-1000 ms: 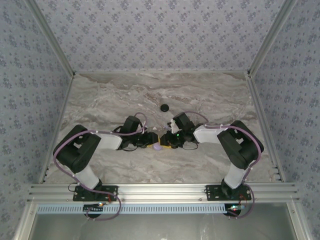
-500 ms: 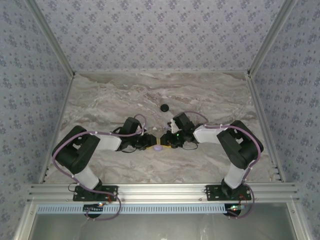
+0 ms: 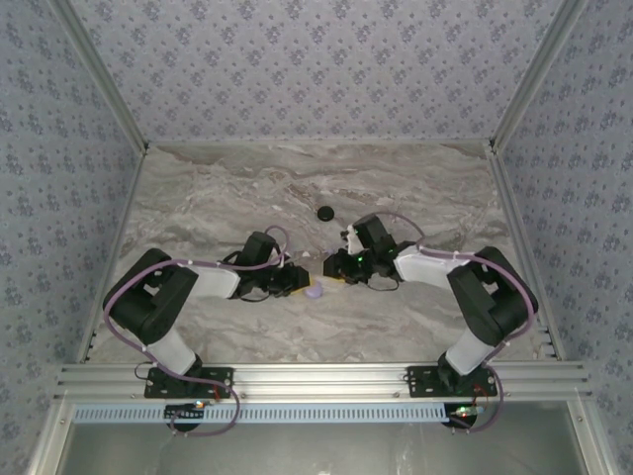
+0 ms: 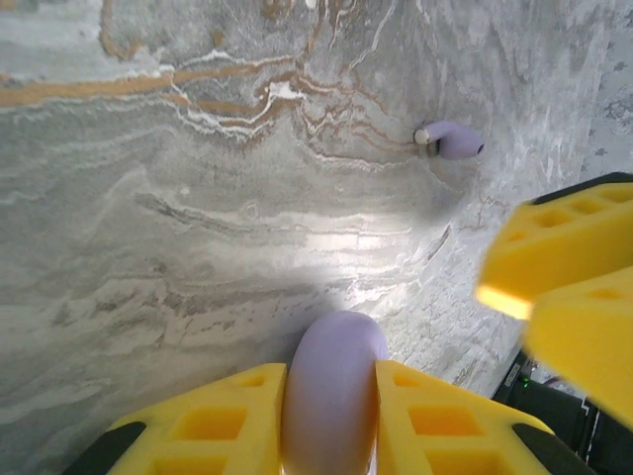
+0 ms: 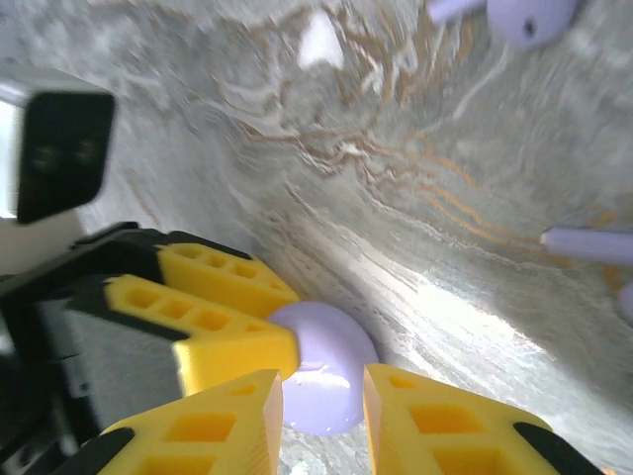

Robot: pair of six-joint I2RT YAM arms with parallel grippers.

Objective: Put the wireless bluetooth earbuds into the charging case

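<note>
The charging case (image 4: pixel 334 391) is a smooth pale lilac pebble. My left gripper (image 4: pixel 332 416) is shut on it, one yellow finger on each side, low over the marble table (image 3: pixel 218 198). In the top view the charging case (image 3: pixel 315 291) lies at the tip of the left gripper (image 3: pixel 300 285). My right gripper (image 5: pixel 322 416) hovers open just short of the case (image 5: pixel 326 381), which shows through the gap between its fingers. One lilac earbud (image 4: pixel 450 141) lies on the marble beyond the case. The right wrist view has another earbud (image 5: pixel 519 15) at the top edge and a lilac stem (image 5: pixel 586 243) at the right.
A small black disc (image 3: pixel 324 212) lies on the marble behind both grippers. The right gripper's yellow fingers (image 4: pixel 564 282) stand close on the right in the left wrist view. Patterned walls and aluminium rails enclose the table on three sides.
The left jaws have closed on the case. The right arm has swung out to the right and its gripper has drawn back a little from the case.
</note>
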